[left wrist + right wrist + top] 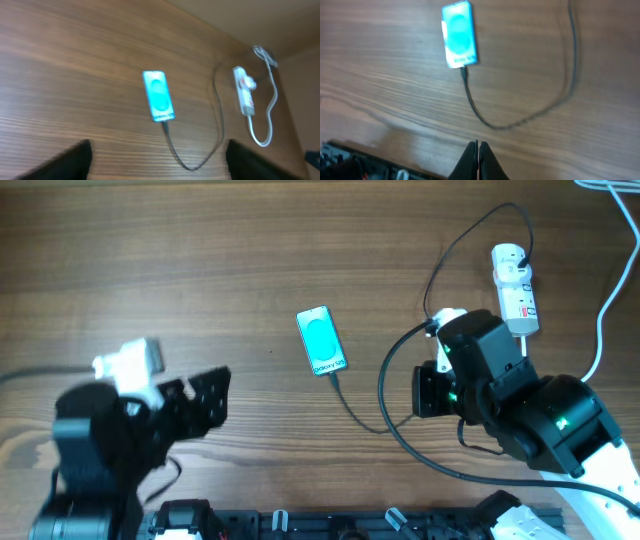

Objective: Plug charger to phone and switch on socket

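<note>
**Cable in, switch outstanding**

Progress: the charger (468,90) looks seated. Its tip meets the short edge of the phone (321,341) at the "Galaxy S25" end, and both wrist views agree on that. The phone lies flat, screen up and lit cyan, mid-desk. From there the thin black cable sags toward the near edge, then climbs to the socket (513,290), which lies at the far right of the desk.

Left to do, as we judge it: the switch. We cannot tell its position in any view, because the strip is too small and blurred. The lit screen proves nothing about power.

Jaws: the left jaws are spread wide and hold nothing, with the phone framed between them from well back. The right jaws are pressed together and empty, above bare desk near the cable's sag. The right arm (500,380) sits just beside the socket and looks the likelier arm for the press.

Surface: the desk (200,260) is brown wood-grain, flat and uncluttered. The thick white lead (260,143) loops off the socket. Beyond the far edge is a plain tan surface (260,20); we cannot tell if it is wall or floor.
</note>
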`<state>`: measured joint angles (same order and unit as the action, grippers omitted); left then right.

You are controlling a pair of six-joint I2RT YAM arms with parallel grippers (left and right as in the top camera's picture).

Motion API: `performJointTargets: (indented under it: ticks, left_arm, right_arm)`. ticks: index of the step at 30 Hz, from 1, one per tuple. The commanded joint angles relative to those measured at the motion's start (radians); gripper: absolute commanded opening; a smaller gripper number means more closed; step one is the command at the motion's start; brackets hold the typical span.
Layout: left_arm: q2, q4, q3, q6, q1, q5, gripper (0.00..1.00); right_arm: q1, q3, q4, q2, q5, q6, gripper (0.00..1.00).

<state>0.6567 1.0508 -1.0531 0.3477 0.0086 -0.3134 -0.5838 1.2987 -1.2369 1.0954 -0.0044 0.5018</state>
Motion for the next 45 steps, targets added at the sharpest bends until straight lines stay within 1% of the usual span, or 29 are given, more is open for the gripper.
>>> performJointTargets:
  ticks: [1,3,6,9,10,13,15,17,18,19,20,22,24,27,29,32,35,37,39,43,45]
  left_arm:
    - [-0.13,0.07,0.004,-0.006,0.003,0.182,1.0]
    - [-0.155,0.111,0.004,-0.006,0.003,0.204,1.0]
    - [-0.153,0.124,0.004,-0.006,0.003,0.204,1.0]
    - [-0.153,0.156,0.004,-0.002,0.003,0.203,1.0]
    - [-0.153,0.175,0.004,-0.003,0.003,0.203,1.0]
    - [-0.153,0.182,0.004,-0.003,0.003,0.203,1.0]
    - [-0.153,0.182,0.004,-0.003,0.003,0.203,1.0]
    - [-0.153,0.181,0.004,-0.003,0.003,0.203,1.0]
    - [-0.153,0.181,0.004,-0.003,0.003,0.203,1.0]
    - [-0.153,0.181,0.004,-0.003,0.003,0.203,1.0]
    - [-0.153,0.182,0.004,-0.003,0.003,0.203,1.0]
    - [-0.153,0.181,0.004,-0.003,0.003,0.203,1.0]
    - [-0.153,0.181,0.004,-0.003,0.003,0.203,1.0]
    - [-0.153,0.182,0.004,-0.003,0.003,0.203,1.0]
    - [-0.153,0.181,0.004,-0.003,0.003,0.203,1.0]
    - [-0.153,0.181,0.004,-0.003,0.003,0.203,1.0]
    - [-0.153,0.181,0.004,-0.003,0.003,0.203,1.0]
    - [-0.153,0.181,0.004,-0.003,0.003,0.203,1.0]
    - [-0.153,0.181,0.004,-0.003,0.003,0.203,1.0]
    - [-0.153,0.181,0.004,-0.003,0.003,0.203,1.0]
    - [-0.153,0.181,0.004,-0.003,0.003,0.203,1.0]
  right_arm:
    - [0.0,0.005,-0.074,-0.075,0.134,0.208,0.04]
    - [0.0,0.005,-0.112,-0.156,0.159,0.217,0.04]
    - [0.0,0.043,-0.225,-0.245,0.265,0.374,0.04]
    - [0.0,0.142,-0.298,-0.25,0.298,0.423,0.04]
    - [0.0,0.186,-0.31,-0.243,0.301,0.475,0.04]
    - [0.0,0.264,-0.302,-0.216,0.35,0.503,0.04]
    - [0.0,0.297,-0.301,-0.145,0.401,0.471,0.05]
    - [0.008,0.36,-0.303,-0.011,0.435,0.46,0.04]
    - [0.034,0.386,-0.297,0.036,0.434,0.44,0.04]
    - [0.093,0.409,-0.293,0.093,0.428,0.438,0.04]
    - [0.148,0.416,-0.272,0.126,0.39,0.392,0.04]
    - [0.297,0.417,-0.198,0.181,0.242,0.264,0.04]
    - [0.426,0.417,-0.154,0.225,0.149,0.193,0.04]
    - [0.674,0.417,-0.121,0.328,-0.026,0.022,0.04]
    - [0.801,0.417,-0.098,0.391,-0.133,-0.037,0.04]
    - [0.929,0.417,-0.056,0.495,-0.267,-0.092,0.04]
    - [0.977,0.46,-0.037,0.644,-0.293,-0.11,0.04]
    - [0.978,0.546,-0.05,0.789,-0.29,-0.109,0.05]
    - [0.978,0.597,-0.039,0.872,-0.291,-0.1,0.04]
    - [0.978,0.602,0.053,0.994,-0.312,-0.048,0.04]
    - [0.978,0.602,0.123,1.058,-0.32,0.03,0.05]
